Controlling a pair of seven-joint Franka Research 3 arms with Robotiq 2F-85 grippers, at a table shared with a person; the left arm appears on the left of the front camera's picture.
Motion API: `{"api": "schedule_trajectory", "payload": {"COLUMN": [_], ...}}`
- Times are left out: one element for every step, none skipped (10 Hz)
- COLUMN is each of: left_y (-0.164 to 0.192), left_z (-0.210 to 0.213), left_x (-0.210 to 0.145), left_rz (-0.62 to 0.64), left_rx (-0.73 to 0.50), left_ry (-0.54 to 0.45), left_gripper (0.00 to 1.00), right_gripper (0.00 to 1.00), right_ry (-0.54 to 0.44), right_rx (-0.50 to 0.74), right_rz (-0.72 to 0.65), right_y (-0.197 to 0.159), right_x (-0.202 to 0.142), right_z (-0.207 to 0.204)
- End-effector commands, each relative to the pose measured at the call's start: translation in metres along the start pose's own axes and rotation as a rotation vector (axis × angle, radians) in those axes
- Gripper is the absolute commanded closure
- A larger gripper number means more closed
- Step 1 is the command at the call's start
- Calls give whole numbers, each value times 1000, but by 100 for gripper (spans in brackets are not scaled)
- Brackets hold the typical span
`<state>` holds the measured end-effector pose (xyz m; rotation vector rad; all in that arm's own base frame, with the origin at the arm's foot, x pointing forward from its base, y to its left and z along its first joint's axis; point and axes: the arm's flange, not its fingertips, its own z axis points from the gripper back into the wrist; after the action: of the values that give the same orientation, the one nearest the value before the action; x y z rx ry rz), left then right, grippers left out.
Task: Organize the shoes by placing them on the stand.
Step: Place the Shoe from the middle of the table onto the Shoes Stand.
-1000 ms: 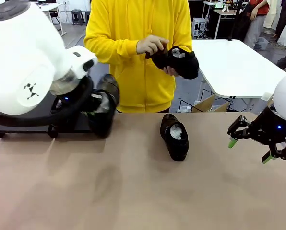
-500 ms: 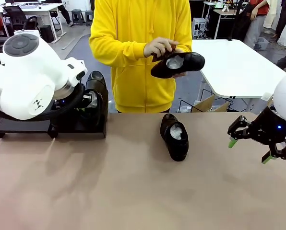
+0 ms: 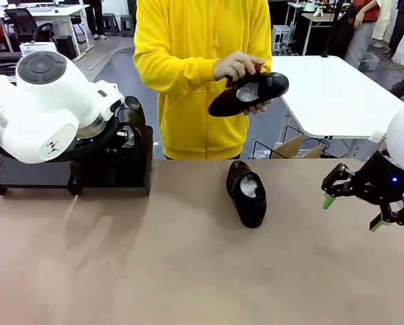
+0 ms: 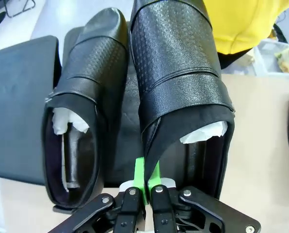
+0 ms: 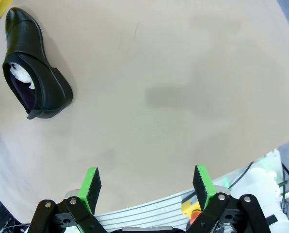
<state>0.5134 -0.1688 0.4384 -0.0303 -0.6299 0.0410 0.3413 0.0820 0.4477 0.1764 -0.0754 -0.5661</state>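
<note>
- Front view, far left: left arm (image 3: 43,112) reaches over the stand (image 3: 29,175), which sits at the tabletop's (image 3: 188,271) far-left edge.
- Left wrist view: left gripper (image 4: 145,170) has its fingers pressed together, pinching the heel rim of the pinched shoe (image 4: 181,82). That shoe is over the stand's right end, toe pointing away. Can't tell whether its sole is down.
- Just beside it on its left in that view: second shoe (image 4: 84,97), lying on the stand with white paper (image 4: 67,121) in the opening.
- Front view, centre: person (image 3: 188,40) in yellow at the far side holds the third shoe (image 3: 253,93) in the air, one hand (image 3: 237,66) on top.
- Below that: fourth shoe (image 3: 247,193) on bare tabletop, well apart from the stand.
- Right: right gripper (image 3: 353,212) hovers near the tabletop's right edge, fingers spread wide.
</note>
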Motion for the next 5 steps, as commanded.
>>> {"api": "schedule_trajectory", "payload": {"left_y": [-7,-6,-6,-6,-6], "left_z": [-15,-22,-24,-26,-28], "left_x": [1,0,-2,-3,-3], "left_rz": [31,35,37,36,40], "left_rx": [-2,2,0,-4,-1], "left_ry": [-29,-21,-18,-20,-13], "left_gripper": [100,100,100,100,100], "right_gripper": [0,0,0,0,0], "right_ry": [2,2,2,2,2], "right_rx": [4,4,4,4,4], "right_rz": [18,18,18,18,18], "right_y": [-1,-1,-1,-1,-1], "right_x": [2,2,2,2,2], "right_z": [0,0,0,0,0]}}
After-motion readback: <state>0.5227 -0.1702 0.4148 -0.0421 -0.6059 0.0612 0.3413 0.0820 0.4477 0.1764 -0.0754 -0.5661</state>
